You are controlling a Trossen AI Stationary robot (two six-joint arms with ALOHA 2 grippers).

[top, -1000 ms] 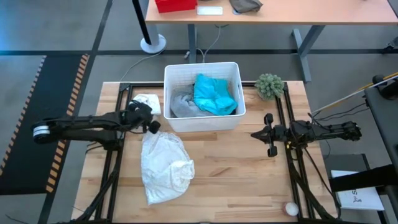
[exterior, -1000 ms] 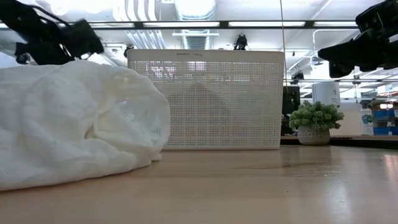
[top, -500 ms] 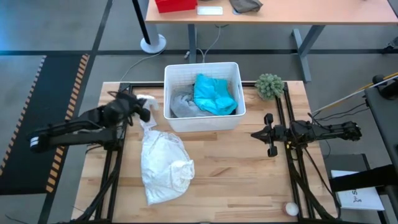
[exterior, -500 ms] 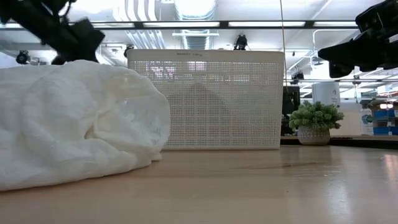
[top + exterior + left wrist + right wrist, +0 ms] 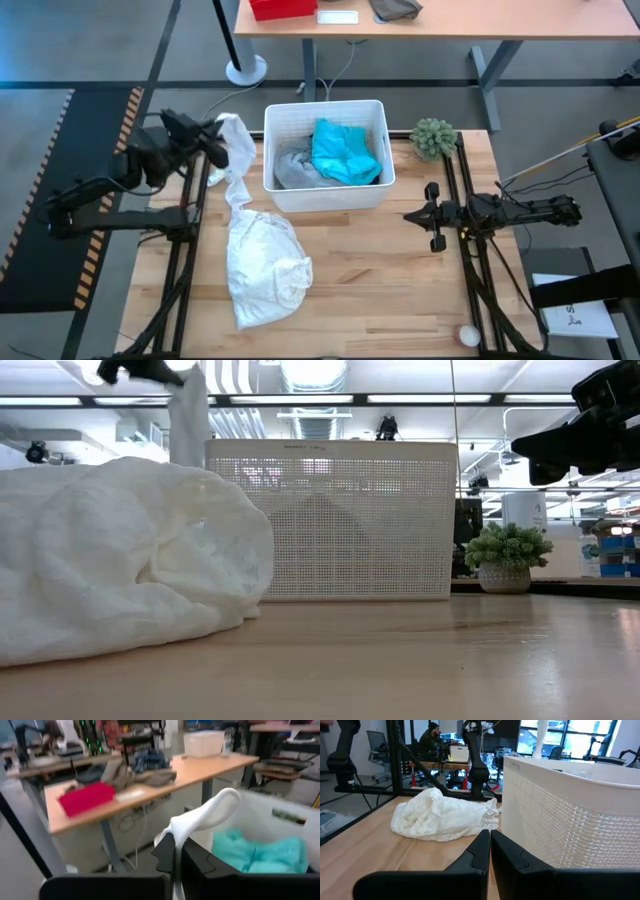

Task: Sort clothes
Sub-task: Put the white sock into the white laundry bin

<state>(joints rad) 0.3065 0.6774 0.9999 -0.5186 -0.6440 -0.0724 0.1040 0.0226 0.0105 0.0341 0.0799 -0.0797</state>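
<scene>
The left gripper [image 5: 212, 140], clamped on a small white cloth [image 5: 236, 150] lifted just beside the basket [image 5: 325, 108], needs to carry it over the rim and release.

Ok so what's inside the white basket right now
In the basket: a turquoise piece lies on top, partly over a grey tee. Anything beneath them is hidden. The left gripper holds a small white cloth beside the basket, not in it.

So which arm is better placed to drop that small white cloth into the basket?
Left. The left gripper already holds the small white cloth raised beside the basket; the right gripper waits on the basket's other side, shut and holding nothing.
</scene>
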